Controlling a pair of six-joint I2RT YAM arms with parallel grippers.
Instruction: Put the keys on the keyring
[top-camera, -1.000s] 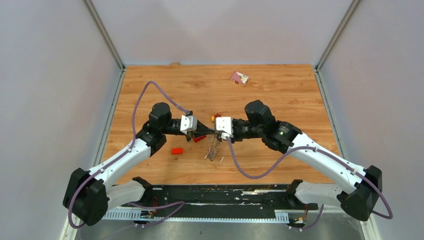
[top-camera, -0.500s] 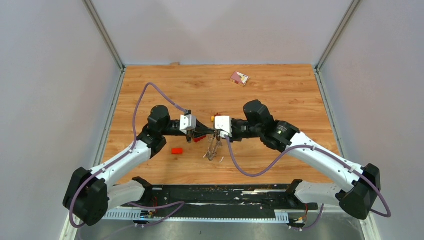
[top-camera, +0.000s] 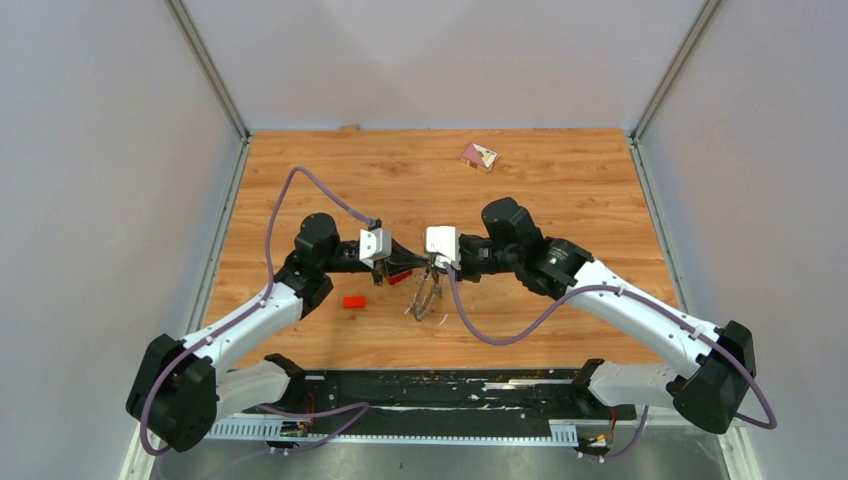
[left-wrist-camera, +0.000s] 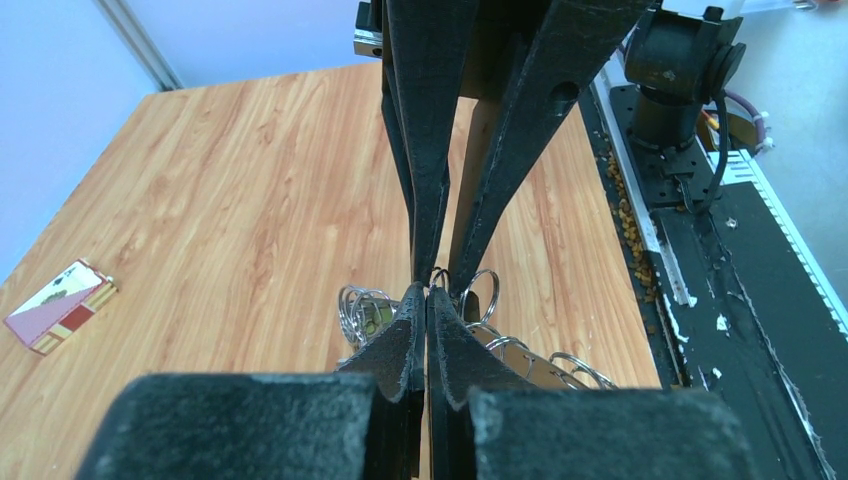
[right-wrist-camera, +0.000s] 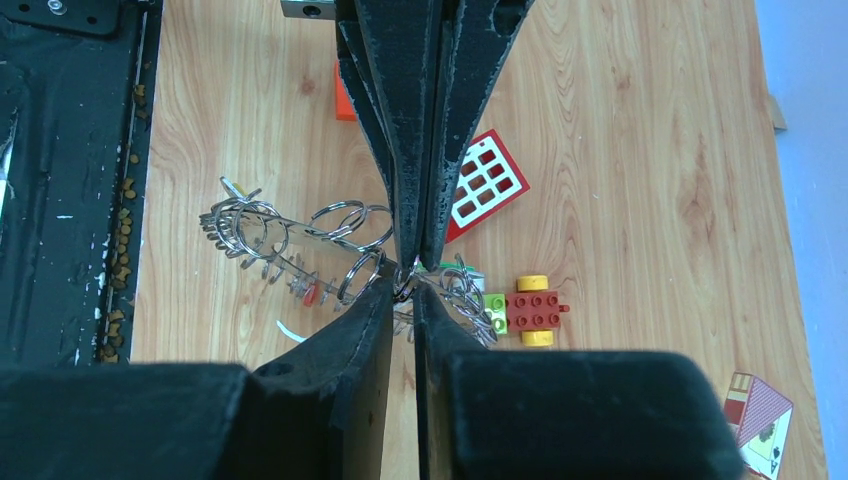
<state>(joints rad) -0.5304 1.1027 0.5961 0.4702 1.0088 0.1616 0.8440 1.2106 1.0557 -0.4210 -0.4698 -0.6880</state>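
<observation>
Broadly, the wooden worktop (top-camera: 560, 190) carries everything, and the left arm (top-camera: 250, 315) and right arm (top-camera: 630, 305) reach in over its middle until their tips nearly meet.

The left pincer (left-wrist-camera: 427, 295) is pressed almost together, with only a sliver of gap at the tips. The right pincer (right-wrist-camera: 403, 290) is drawn in the same way. Each nips thin metal at the top of the keyring (top-camera: 428, 296). Whether either grips a key rather than the ring wire is too small to tell.

The keyring hangs below the two tips as a loose bunch of silver loops. I cannot tell whether its lower end touches the wood. The keys (right-wrist-camera: 300, 230) show as flat silver blades among those loops.

Judging by its look, the bunch is light but floppy: stiff wire and hard, slick metal that would swing and twist about any single pinch point. The best hold seems to be on the bare ring wire close to the opening, one pincer on each side. A key is better taken by its broad head than by its narrow blade.

Lying around are a red window piece (right-wrist-camera: 482, 185), a toy car (right-wrist-camera: 525, 310), a small toy block printed like a house and a red brick (top-camera: 353, 301).
</observation>
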